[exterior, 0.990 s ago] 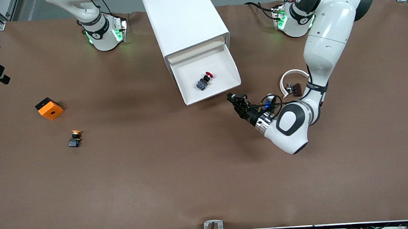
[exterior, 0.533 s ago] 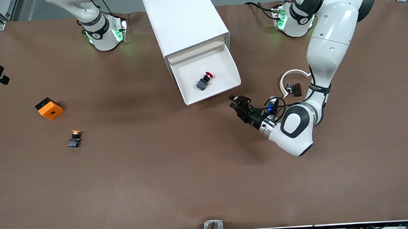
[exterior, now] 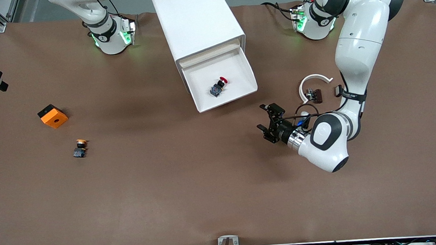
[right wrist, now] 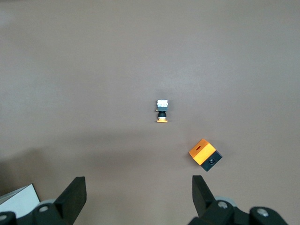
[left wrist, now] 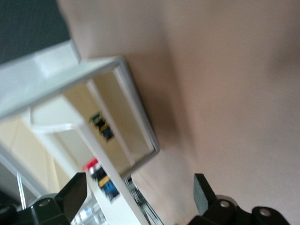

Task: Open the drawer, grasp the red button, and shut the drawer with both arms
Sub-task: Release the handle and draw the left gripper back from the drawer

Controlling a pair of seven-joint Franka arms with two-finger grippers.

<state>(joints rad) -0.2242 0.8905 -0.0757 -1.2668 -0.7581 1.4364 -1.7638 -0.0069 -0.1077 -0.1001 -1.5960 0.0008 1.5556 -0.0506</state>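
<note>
Moved: left gripper, lower right of drawer, jaws now spread wide, empty. Button mid-frame in drawer; probably light, rigid; grip blocky body. Right gripper waits, jaws wide, empty.

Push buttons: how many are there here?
2. The red button lies in the open drawer; the yellow button sits on the table toward the right arm's end. Closed drawers may hide more.

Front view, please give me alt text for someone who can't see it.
A white plastic drawer stands pulled out of a white box cabinet on a brown table, with a small red-capped button inside. The left gripper hangs open over the table nearby, holding nothing.
</note>
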